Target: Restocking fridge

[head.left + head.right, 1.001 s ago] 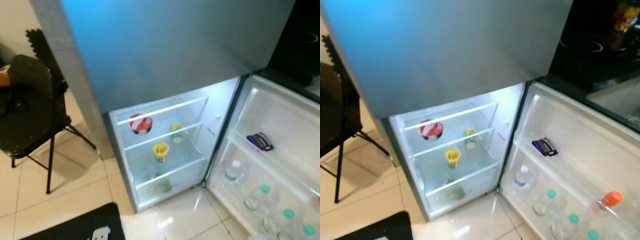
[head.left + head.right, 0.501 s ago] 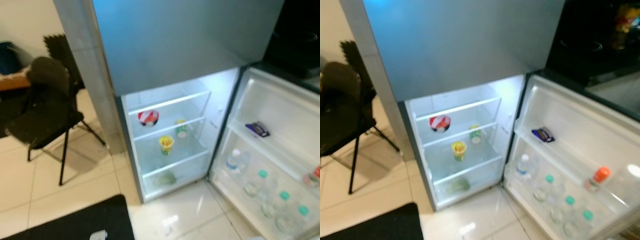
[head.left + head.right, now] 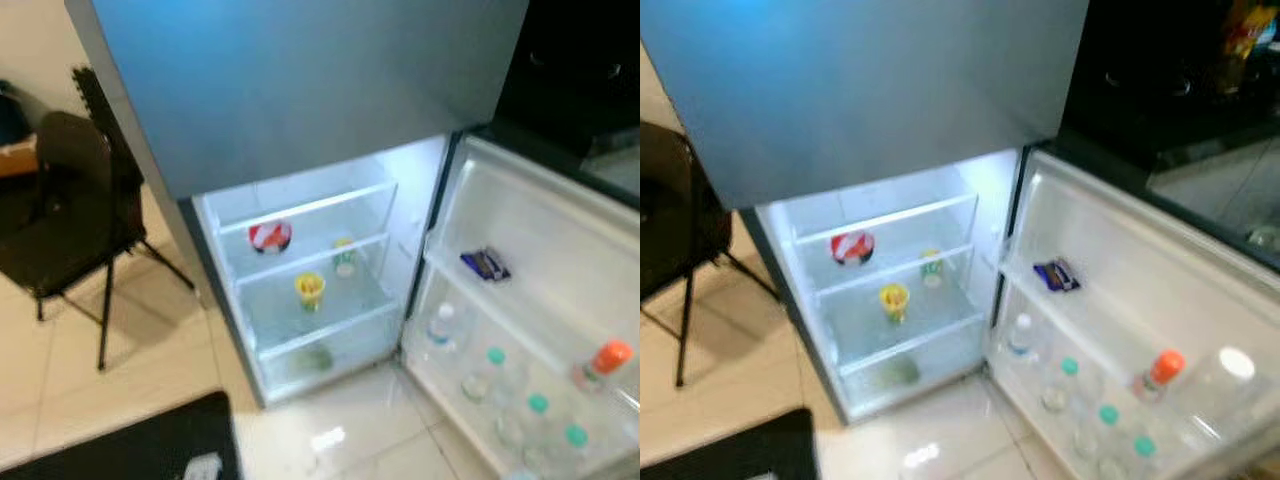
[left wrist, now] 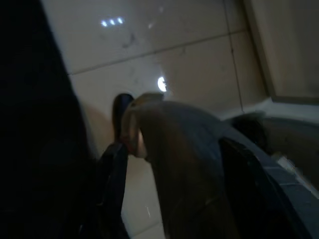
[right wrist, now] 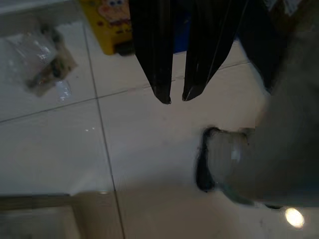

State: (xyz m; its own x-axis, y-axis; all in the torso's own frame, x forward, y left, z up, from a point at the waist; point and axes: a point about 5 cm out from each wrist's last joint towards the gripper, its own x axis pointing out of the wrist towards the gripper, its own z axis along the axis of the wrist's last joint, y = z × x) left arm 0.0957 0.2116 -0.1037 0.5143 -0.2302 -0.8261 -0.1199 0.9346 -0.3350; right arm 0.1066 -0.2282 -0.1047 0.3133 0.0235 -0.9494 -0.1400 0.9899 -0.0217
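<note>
The tall grey fridge (image 3: pixel 300 90) stands with its lower door (image 3: pixel 560 250) swung wide toward three o'clock, clear bottles racked in it and an orange-capped bottle (image 3: pixel 605 360) at four. The right gripper (image 5: pixel 177 94) hangs over pale floor tiles, fingers nearly pressed together and holding nothing; the left gripper's state I cannot tell. Walking closer risks clipping that open door, rattling bottles loose.
</note>
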